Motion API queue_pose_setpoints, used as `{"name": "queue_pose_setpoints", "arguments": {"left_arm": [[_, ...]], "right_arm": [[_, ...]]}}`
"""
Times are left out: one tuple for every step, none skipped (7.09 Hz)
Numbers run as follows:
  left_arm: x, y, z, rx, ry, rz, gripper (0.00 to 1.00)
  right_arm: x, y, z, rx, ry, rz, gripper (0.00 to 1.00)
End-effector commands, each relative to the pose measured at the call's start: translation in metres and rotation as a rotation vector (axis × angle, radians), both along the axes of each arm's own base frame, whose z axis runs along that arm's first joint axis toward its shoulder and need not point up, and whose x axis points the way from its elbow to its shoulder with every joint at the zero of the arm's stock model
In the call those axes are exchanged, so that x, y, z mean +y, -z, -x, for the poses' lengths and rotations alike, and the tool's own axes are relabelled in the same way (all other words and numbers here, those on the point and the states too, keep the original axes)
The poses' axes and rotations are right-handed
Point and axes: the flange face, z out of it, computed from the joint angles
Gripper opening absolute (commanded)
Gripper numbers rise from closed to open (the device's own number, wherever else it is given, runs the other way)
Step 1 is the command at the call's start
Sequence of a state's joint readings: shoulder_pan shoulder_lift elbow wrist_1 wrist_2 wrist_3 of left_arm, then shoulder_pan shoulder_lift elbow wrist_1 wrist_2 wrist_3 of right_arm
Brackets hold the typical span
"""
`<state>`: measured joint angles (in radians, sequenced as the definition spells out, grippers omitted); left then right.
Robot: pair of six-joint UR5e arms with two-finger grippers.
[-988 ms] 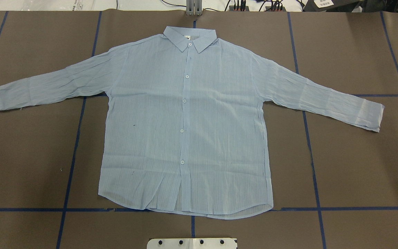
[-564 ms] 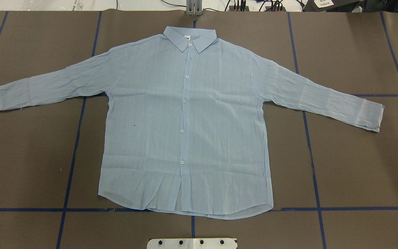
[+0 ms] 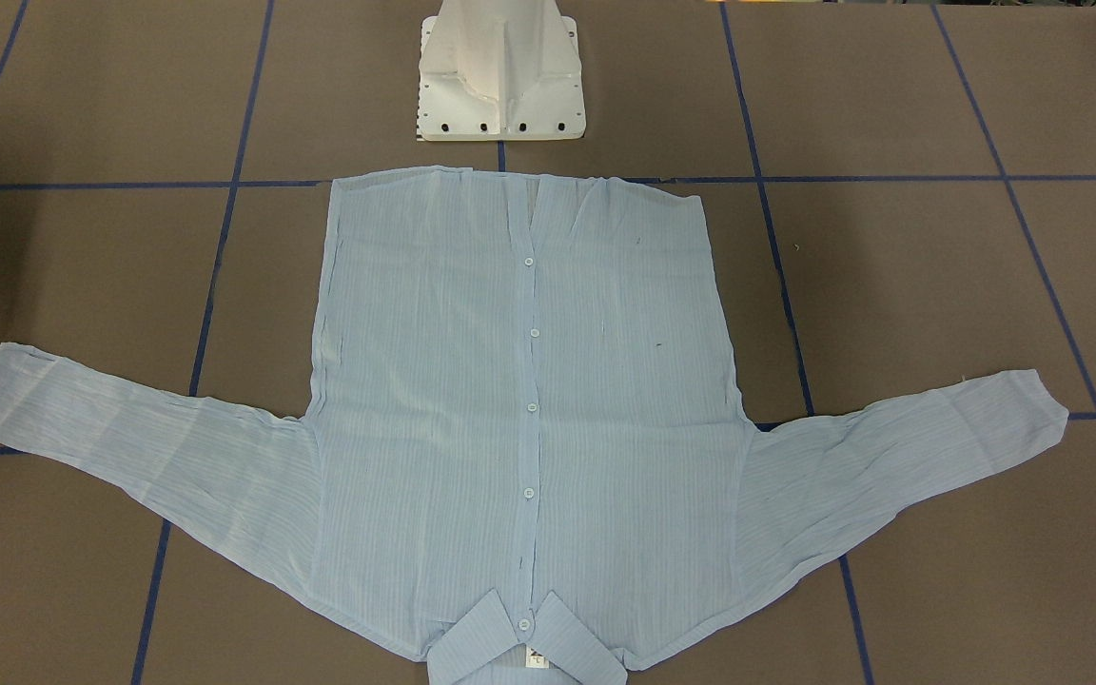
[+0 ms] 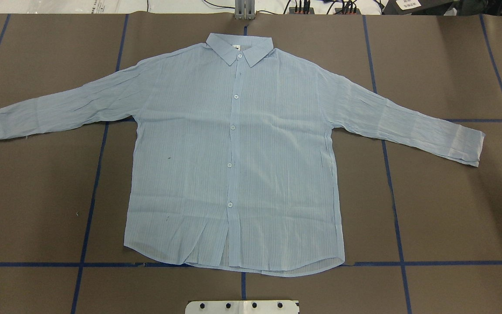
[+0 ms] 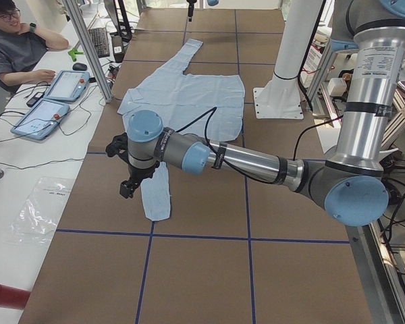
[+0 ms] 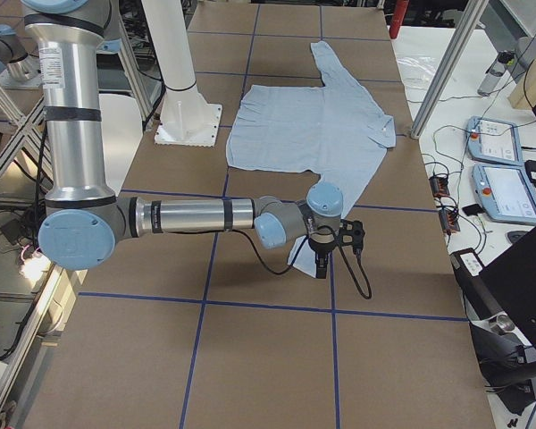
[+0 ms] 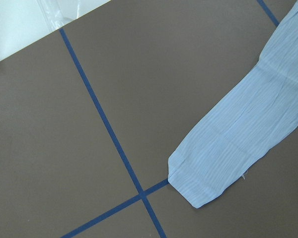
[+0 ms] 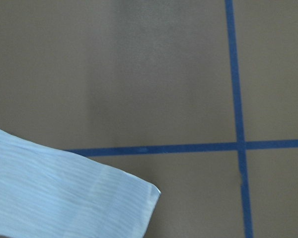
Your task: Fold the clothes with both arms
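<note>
Blue and thin, the shirt (image 4: 233,165) lies flat on the brown table (image 4: 451,209), front up, buttoned, both sleeves spread wide. The left gripper (image 5: 126,191) hangs near one cuff, the right gripper (image 6: 322,266) near the other. I cannot tell if their fingers are open.

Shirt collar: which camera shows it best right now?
Overhead exterior: the collar lies whole and flat, top button visible. Front-facing crops it at the bottom edge. Both side views show it small and far. The wrist cameras catch only the sleeve cuffs.
</note>
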<state>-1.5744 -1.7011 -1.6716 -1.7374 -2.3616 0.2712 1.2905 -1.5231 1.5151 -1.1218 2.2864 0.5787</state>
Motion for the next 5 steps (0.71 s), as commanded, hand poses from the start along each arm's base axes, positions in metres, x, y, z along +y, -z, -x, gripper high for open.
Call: {"name": "queue_pose_setpoints", "arguments": {"left_arm": [[0.002,-0.001,0.000,0.001,0.000,-0.003,1.00],[0.002,-0.001,0.000,0.001,0.000,-0.003,1.00],[0.002,-0.002,0.000,0.001,0.000,-0.001,1.00],[0.002,-0.001,0.000,0.000,0.000,-0.004,1.00],[0.003,-0.002,0.000,0.000,-0.001,-0.002,1.00]], "right_arm": [[-0.003,-0.022,0.058,-0.026,-0.054,0.014,0.93],[0.001,-0.036,0.066,-0.014,-0.040,0.039,0.90],[0.003,-0.043,0.074,0.001,-0.031,0.046,0.90],[0.007,-0.049,0.072,0.007,-0.032,0.055,0.86],[0.010,-0.057,0.072,0.012,-0.030,0.069,0.82]]}}
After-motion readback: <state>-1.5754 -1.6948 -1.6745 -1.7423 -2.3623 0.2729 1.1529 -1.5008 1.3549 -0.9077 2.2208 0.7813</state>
